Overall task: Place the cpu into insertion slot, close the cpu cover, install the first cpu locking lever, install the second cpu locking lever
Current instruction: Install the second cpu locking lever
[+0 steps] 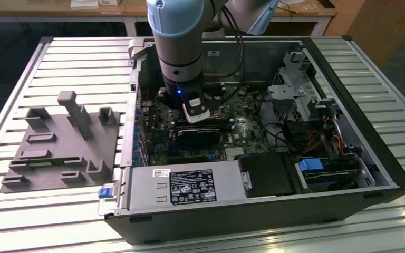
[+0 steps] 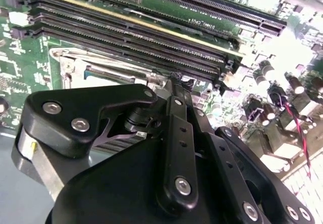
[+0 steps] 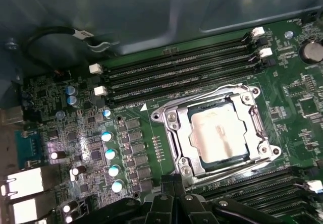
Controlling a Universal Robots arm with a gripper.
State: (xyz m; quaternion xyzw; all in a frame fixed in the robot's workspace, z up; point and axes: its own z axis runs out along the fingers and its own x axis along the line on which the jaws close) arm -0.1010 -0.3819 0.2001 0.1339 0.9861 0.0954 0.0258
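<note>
CPU (image 3: 218, 133), silvery-topped, sits in the insertion slot (image 3: 174, 144) on the green motherboard (image 3: 136, 148), with the grey CPU cover (image 3: 252, 118) framing it. No writing can be made out. Memory slots (image 3: 181, 70) run alongside the socket. Black gripper (image 2: 176, 80) hovers just above the socket rim; fingers appear closed together, holding nothing.

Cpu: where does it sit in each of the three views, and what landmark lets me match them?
Exterior view: hidden under the arm.
First wrist view: cpu lies in the slot, framed by the cover.
Second wrist view: cannot tell; the gripper hides most of the slot.
Landmark: the memory slots run alongside the slot in both wrist views.
</note>
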